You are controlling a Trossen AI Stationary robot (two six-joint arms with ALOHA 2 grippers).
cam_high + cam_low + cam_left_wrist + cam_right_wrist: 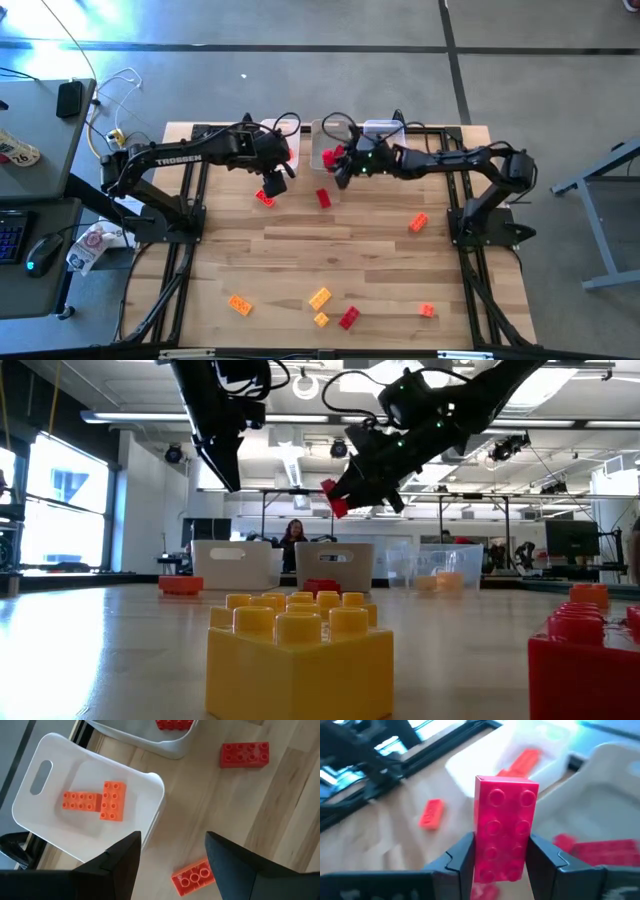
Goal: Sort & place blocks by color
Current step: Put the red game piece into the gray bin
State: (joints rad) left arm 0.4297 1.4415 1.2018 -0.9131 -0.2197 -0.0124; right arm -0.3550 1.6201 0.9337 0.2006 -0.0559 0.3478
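Nearest in the low view stands a yellow block (298, 660) on the bench (360, 255), with a red block (588, 660) beside it at the picture's edge. Farther across the bench, more loose blocks lie scattered: orange and yellow ones and a red one (349, 318) along the near side, an orange block (418, 223) toward the right arm's base, and two red-orange blocks (322, 198) near the bins. The left gripper (172, 852) hangs above the bench with its fingers spread and nothing between them, over an orange-red block (193, 877) lying just beside the white bin (47, 840). That bin holds two orange blocks (95, 801) touching each other. The right gripper (501, 855) is raised above the bench by the bins, its fingers pinching an upright red brick (504, 827). At the far edge stand three bins in a row (335, 565); beyond them a person (294, 540) sits in the room.
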